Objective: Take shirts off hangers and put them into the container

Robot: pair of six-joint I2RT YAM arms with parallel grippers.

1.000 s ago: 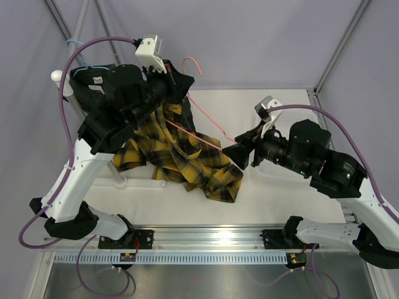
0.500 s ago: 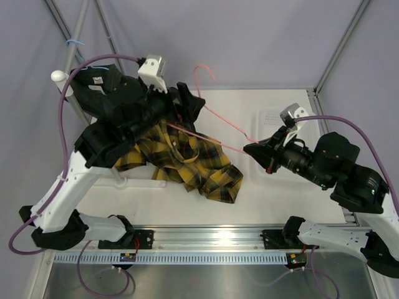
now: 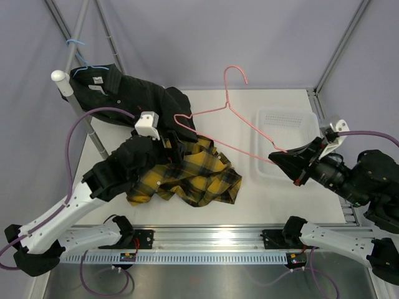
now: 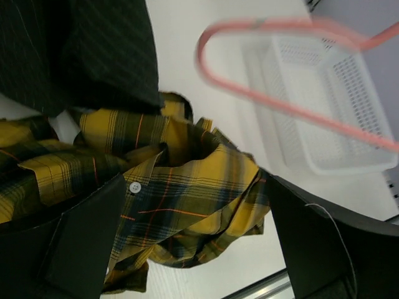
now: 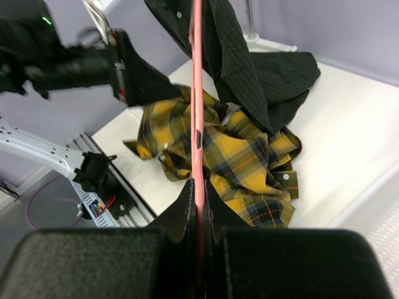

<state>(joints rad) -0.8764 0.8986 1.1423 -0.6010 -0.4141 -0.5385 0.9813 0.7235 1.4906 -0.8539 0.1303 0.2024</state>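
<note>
**Pink hanger clear of cloth; both shirts outside the container**

- Container (image 3: 293, 118): white lattice basket on the tabletop (image 3: 280, 199). No cloth inside it.
- Plaid shirt (image 3: 193, 180): crumpled heap, yellow and black, flat on the tabletop left of the container and apart from it. A white button shows in the left wrist view.
- Black shirt (image 3: 137, 93): further left of the container. Its collar is up at the rail (image 3: 87, 124) on a light blue hanger (image 3: 76, 43). The lower part drapes down to meet the far edge of the plaid heap.
- Pink hanger (image 5: 197, 93): bare wire, in the air. One corner sits at the container's near-left corner. The frame runs left from the container, hook uppermost.
- Right pincer (image 3: 274, 154): clamped tight on that hanger corner, at the container's near-left side (the wire runs straight out between the fingers in the wrist view).
- Left pincer (image 4: 196, 187): jaws spread wide, gripping nothing, high above the plaid heap, left of the container.
</note>
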